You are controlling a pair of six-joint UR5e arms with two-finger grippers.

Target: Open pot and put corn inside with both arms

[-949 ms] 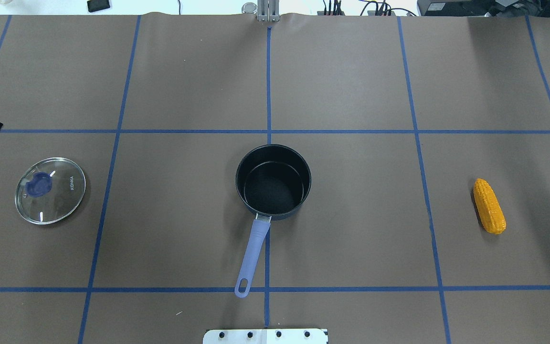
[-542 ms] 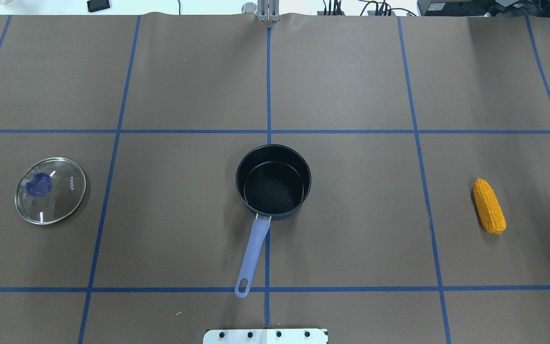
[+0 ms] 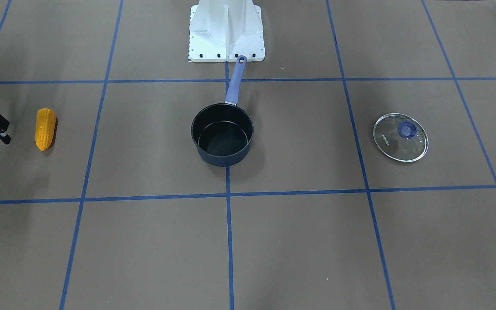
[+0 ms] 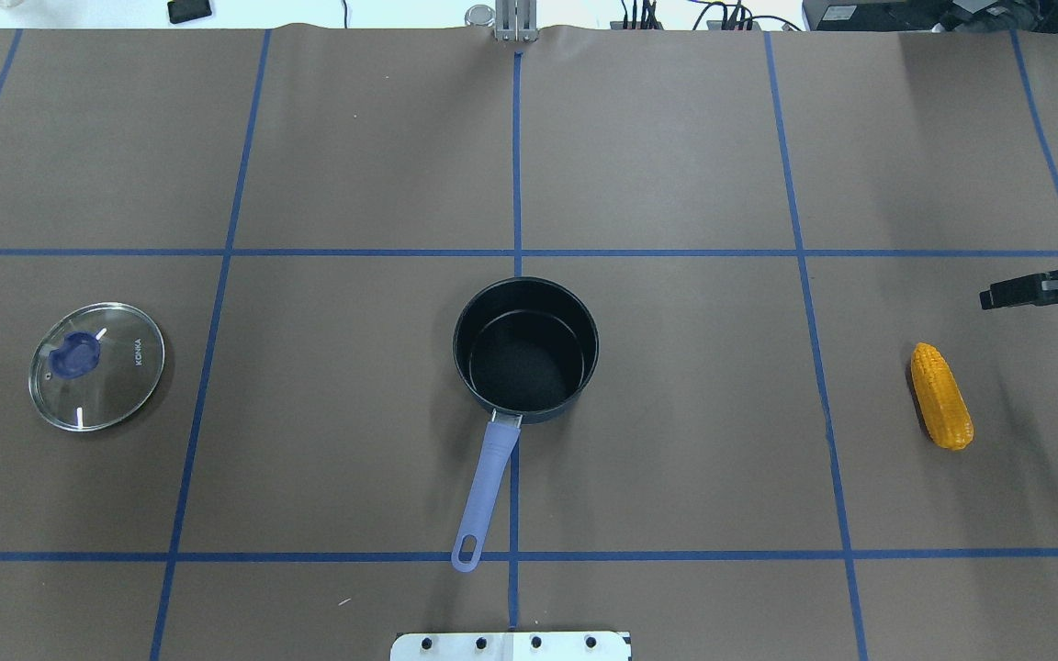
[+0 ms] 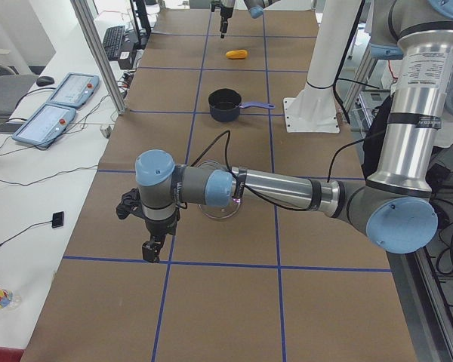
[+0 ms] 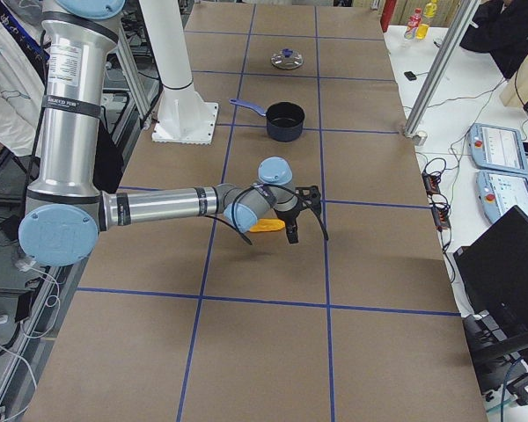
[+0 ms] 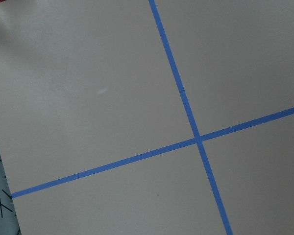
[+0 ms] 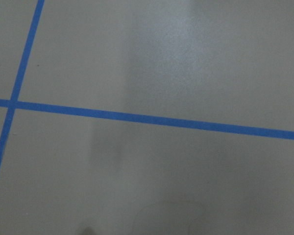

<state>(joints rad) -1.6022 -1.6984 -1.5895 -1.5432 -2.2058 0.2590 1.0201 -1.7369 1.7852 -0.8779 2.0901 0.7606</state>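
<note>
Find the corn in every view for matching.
Front-facing: corn at the left edge.
Overhead: corn at the right.
Exterior left: corn far, top centre.
Exterior right: corn at centre, partly behind the right arm.
Left wrist: not in it.
Right wrist: not in it.
Landmark: the pot, mid-table in all four exterior views.

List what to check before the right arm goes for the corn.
1. Pot uncovered: ok, the glass lid lies apart from it on the table.
2. Pot interior empty: ok.
3. Corn lying free, ungripped: ok.
4. Right gripper open: ok, fingers spread.
5. Right gripper over the corn: not ok, it is off to one side.
6. Left gripper open or shut: open; it is far from the pot.
</note>
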